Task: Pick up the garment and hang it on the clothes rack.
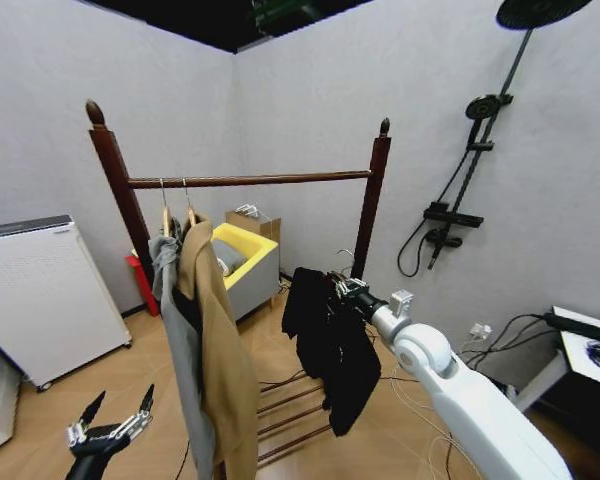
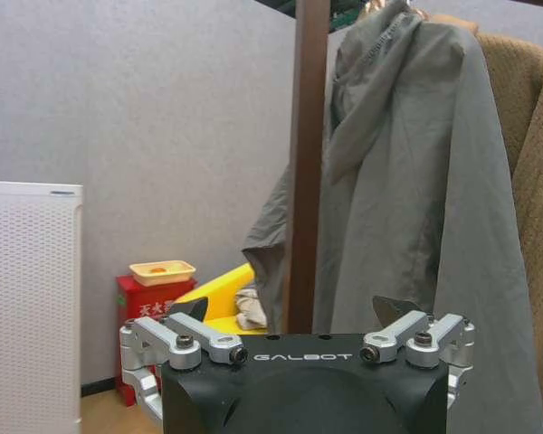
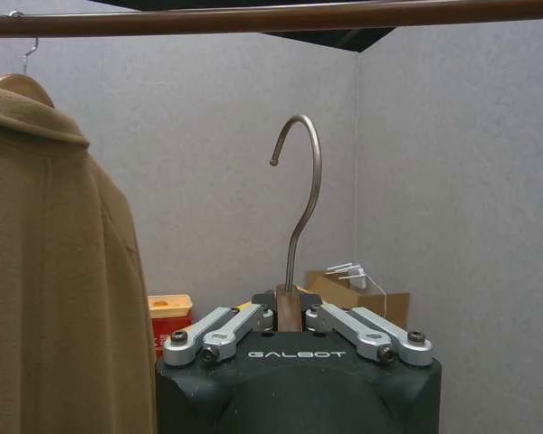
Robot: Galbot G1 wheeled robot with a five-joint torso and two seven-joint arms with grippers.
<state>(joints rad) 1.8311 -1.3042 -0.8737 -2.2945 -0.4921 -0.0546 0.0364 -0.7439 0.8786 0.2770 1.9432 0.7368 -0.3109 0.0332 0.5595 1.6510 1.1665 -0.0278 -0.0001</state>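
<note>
The black garment [image 1: 330,350] hangs from a hanger [image 3: 300,194] below the clothes rack's [image 1: 248,180] horizontal bar, toward its right post, the metal hook upright and still short of the bar. The right gripper [image 1: 348,288] is clenched on the hanger's neck, its 2 fingers [image 3: 219,327] pressed against the wood. On the bar near the left post hang a grey hooded jacket [image 1: 180,340] and a tan coat [image 1: 225,360]. The left gripper [image 1: 110,425] waits low beside the left post, fingers spread and empty. A yellow and grey armchair sits behind the rack.
</note>
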